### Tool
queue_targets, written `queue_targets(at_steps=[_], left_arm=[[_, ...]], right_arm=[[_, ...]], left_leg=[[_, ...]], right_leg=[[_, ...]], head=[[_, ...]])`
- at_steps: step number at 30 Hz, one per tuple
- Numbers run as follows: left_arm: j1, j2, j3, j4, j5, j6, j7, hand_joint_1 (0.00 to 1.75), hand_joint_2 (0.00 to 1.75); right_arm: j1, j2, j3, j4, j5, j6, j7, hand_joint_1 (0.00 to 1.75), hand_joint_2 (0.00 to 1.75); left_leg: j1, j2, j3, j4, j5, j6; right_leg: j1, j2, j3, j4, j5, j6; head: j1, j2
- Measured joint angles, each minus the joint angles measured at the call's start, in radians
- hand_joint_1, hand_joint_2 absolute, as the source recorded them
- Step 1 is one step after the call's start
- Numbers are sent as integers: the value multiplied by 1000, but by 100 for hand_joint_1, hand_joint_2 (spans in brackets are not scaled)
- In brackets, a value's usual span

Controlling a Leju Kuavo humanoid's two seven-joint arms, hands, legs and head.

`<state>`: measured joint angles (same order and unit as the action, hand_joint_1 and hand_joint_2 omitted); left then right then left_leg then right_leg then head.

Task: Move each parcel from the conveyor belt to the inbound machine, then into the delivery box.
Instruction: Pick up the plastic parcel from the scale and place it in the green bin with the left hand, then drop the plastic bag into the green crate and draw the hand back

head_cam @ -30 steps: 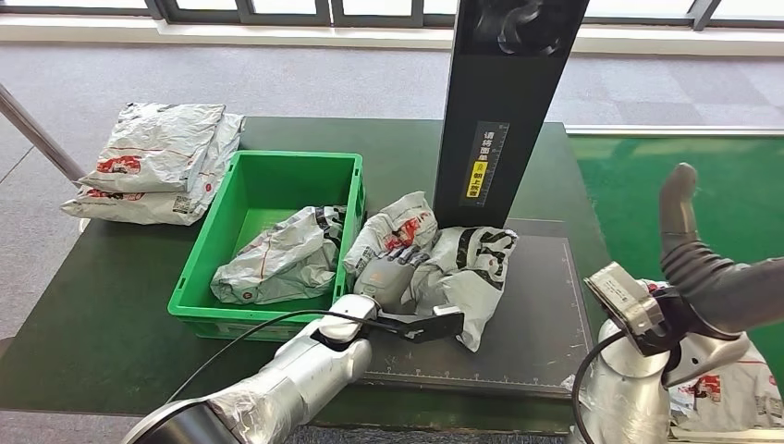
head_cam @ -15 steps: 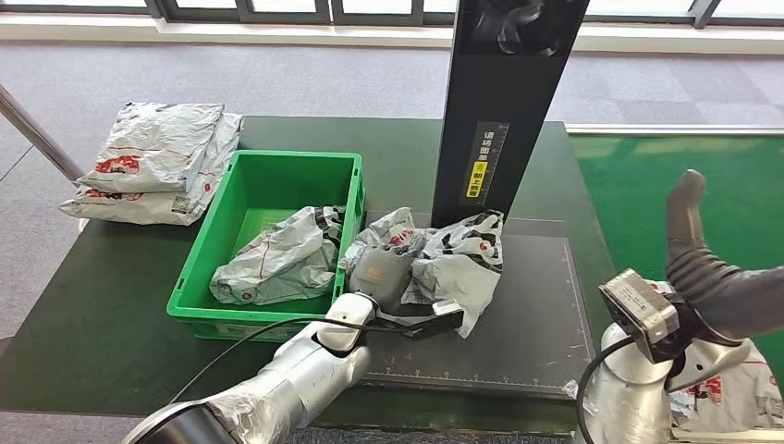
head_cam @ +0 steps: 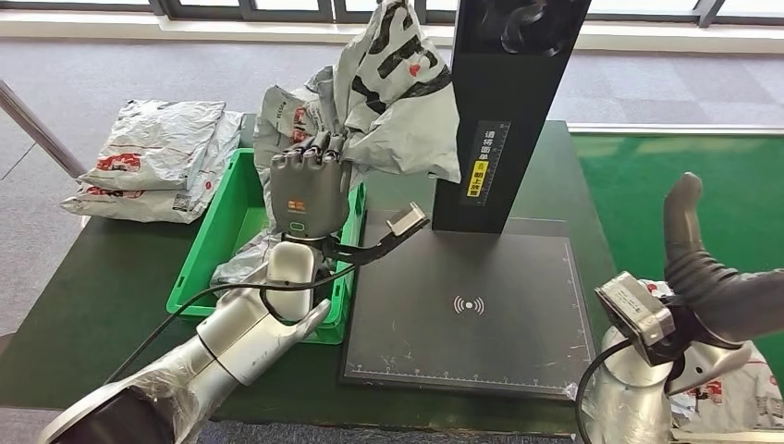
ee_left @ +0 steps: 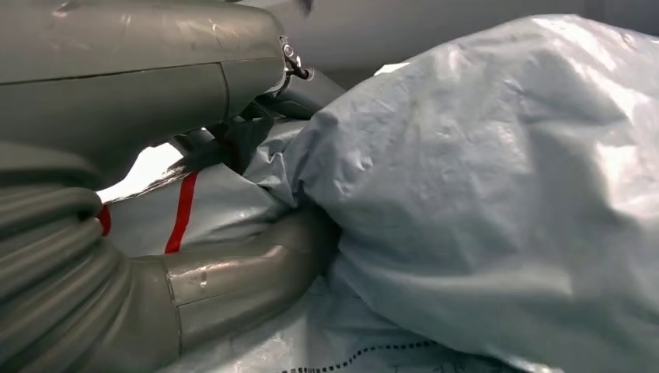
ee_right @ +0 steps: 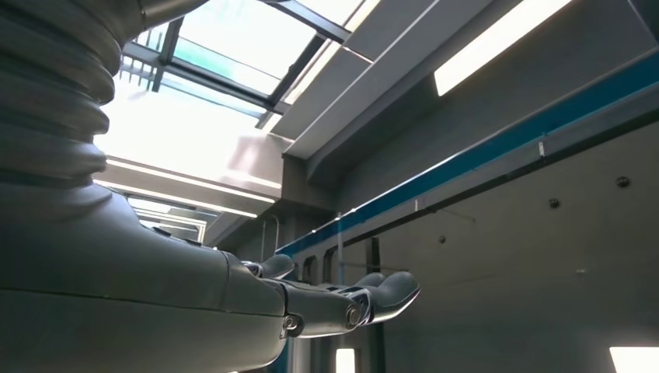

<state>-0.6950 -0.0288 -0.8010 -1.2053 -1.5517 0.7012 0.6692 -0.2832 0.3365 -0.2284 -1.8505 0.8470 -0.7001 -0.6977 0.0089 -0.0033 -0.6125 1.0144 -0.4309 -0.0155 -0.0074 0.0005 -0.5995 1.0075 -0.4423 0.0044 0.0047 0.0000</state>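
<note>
Parcel (head_cam: pixel 398 88) now up, L hand (head_cam: pixel 308 190).

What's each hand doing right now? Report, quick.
Left hand: holding a grey parcel, raised above the green box.
Right hand: open, holding nothing.

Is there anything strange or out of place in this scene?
No. The left hand holds one parcel bunched in the middle, raised above the green delivery box. The task moves parcels singly, so a single grab looks normal.
</note>
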Motion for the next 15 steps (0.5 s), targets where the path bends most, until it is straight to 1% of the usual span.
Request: queue_targets(at_steps=[1,2,3,4,5,7,8,9,10,11,12,14,15], left_arm=[[-2,23,-13,-50,0,0,-12,175,175],[9,42,-16,-106,0,0,-45,175,175],[38,42,2,-170,0,0,-111,175,175],[86,24,37,-241,0,0,-216,175,175],[147,-9,90,-311,0,0,-363,175,175],[254,-94,207,-423,0,1,-707,175,175],[288,-126,259,-464,0,1,-862,175,175],[313,-149,304,-497,0,1,-975,175,175],[335,-166,343,-526,0,1,-1040,175,175],[355,-181,375,-550,0,0,-1052,175,175],[372,-194,399,-569,0,0,-1027,175,175],[395,-218,431,-600,0,0,-941,175,175],[404,-230,446,-613,0,0,-917,175,175]], right_arm=[[0,0,0,0,1,0,0,0,175],[1,0,0,0,1,0,0,0,175],[2,0,-1,-1,1,0,0,0,175],[4,0,-3,-2,0,0,0,0,175],[5,0,-5,-4,0,0,0,0,175],[7,0,-11,-8,0,0,0,0,175],[8,0,-12,-8,0,0,0,0,175],[8,0,-13,-8,0,0,0,0,175],[8,0,-14,-8,0,0,0,0,175],[9,0,-14,-8,0,0,0,0,175],[9,0,-15,-8,0,0,0,0,175],[9,0,-16,-9,0,0,0,0,175],[9,0,-16,-9,0,0,0,0,175]], left_leg=[[0,0,0,0,0,0],[0,2,0,0,0,0],[-1,3,1,0,-1,0],[-2,4,1,0,-2,0],[-2,5,1,0,-2,0],[-3,4,0,1,-4,2],[-4,5,0,1,-5,2],[-4,5,1,1,-6,3],[-5,6,1,1,-7,3],[-5,6,1,1,-7,3],[-5,6,1,1,-7,3],[-5,6,1,0,-6,3],[-5,6,1,0,-6,3]], right_leg=[[0,1,0,0,0,0],[0,2,0,0,0,0],[-1,4,-1,0,0,0],[-2,5,-1,0,0,1],[-2,5,-1,0,-1,1],[-3,5,-1,0,-2,3],[-4,5,-1,0,-3,3],[-4,5,-1,0,-3,3],[-5,6,-1,0,-3,4],[-5,6,-2,0,-3,4],[-4,6,-2,0,-3,4],[-3,5,-1,0,-3,3],[-3,5,-1,0,-3,3]], head=[[0,0],[0,0],[-1,0],[-2,0],[-2,0],[-1,0],[-1,0],[-1,0],[-1,0],[-1,0],[-1,0],[-1,0],[-1,0]])
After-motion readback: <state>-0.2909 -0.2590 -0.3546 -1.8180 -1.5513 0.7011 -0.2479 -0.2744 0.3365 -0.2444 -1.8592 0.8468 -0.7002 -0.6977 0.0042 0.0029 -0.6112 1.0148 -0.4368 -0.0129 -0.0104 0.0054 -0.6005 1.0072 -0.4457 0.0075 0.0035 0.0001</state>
